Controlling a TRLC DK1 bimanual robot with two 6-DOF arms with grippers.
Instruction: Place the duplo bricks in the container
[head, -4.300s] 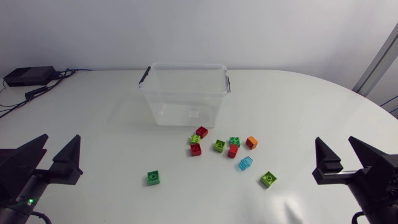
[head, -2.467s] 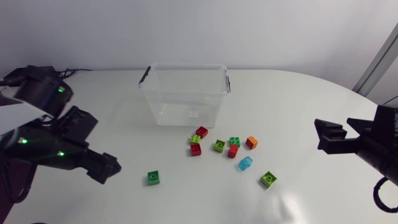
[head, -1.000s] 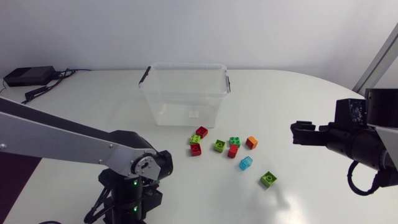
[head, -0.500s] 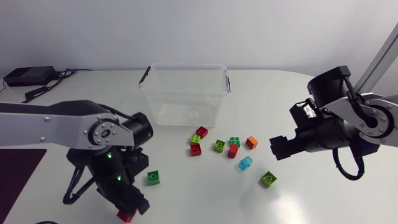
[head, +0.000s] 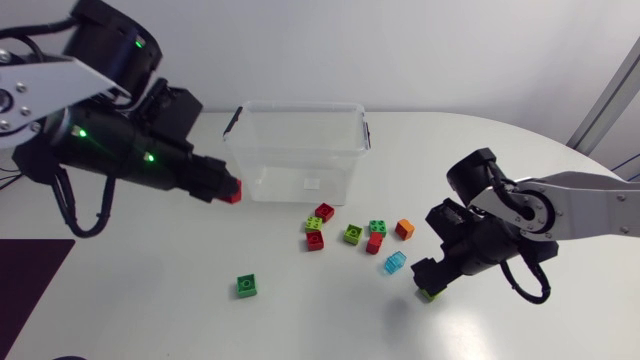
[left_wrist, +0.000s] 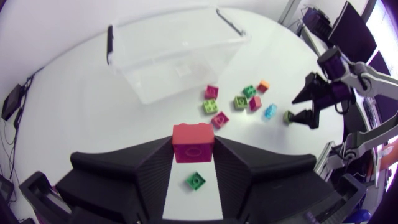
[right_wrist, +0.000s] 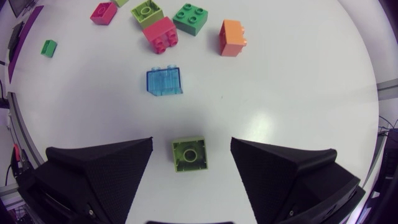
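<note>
Risk on your left: early release would likely drop red brick (left_wrist: 193, 142) onto tabletop (head: 520, 170), because left claw (head: 220, 188) hung short of container (head: 297, 150), not over opening. Low carry could clip rim. Left claw was clamped on red brick from both sides.

Risk on your right: uneven closing might skid lime brick (right_wrist: 190, 154) away. Right claw (right_wrist: 191, 146) stood wide open, with lime brick on tabletop between fingers, untouched. Blue brick (right_wrist: 164, 81) lay just ahead.

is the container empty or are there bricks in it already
Empty of bricks: through the clear container only its bare floor shows; the red brick sits in the left gripper, outside it.
</note>
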